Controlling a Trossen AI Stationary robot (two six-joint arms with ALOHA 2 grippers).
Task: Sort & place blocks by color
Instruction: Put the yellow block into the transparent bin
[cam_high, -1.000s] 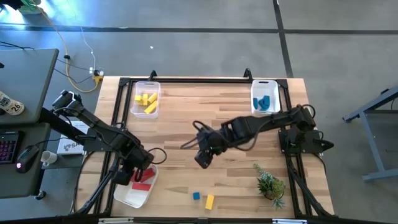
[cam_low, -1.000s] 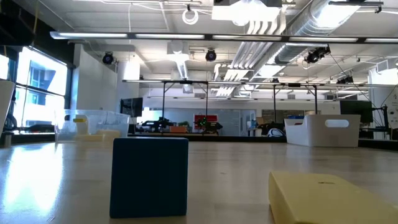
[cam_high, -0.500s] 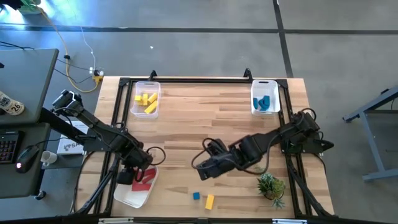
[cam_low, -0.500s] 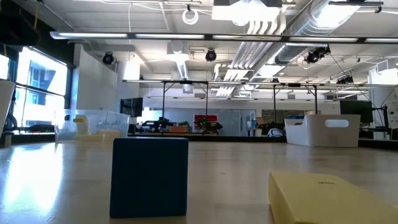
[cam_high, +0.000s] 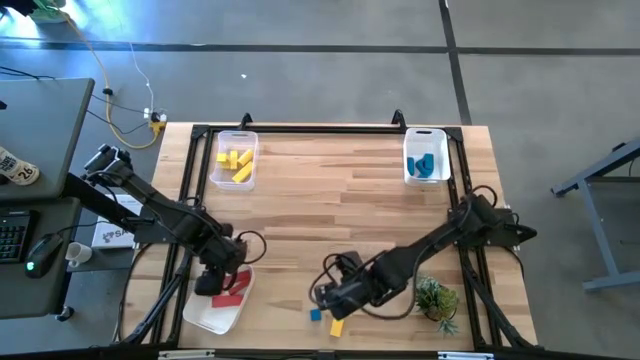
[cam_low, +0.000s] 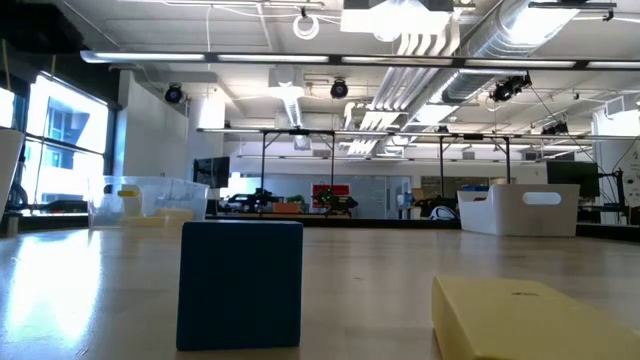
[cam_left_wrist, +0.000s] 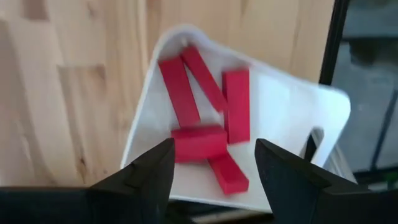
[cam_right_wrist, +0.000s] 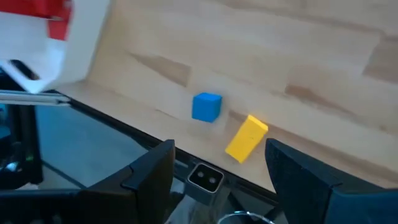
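The counter (cam_high: 330, 200) has a light wooden top in a black metal frame, and it stands on a grey concrete floor (cam_high: 330, 70) with dark lines. Beside it is a grey desk (cam_high: 35, 130) with a mouse (cam_high: 38, 255), and a yellow cable (cam_high: 120, 85) lies on the floor. In the low view, the room is large, with a bright window (cam_low: 65, 145), white ceiling ducts (cam_low: 470, 45) and long ceiling lamps (cam_low: 210, 58).

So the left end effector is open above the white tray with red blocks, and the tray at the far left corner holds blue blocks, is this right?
Not quite: the tray at the far left corner holds yellow blocks, as the high view shows. The left end effector is indeed open above the white tray with red blocks.
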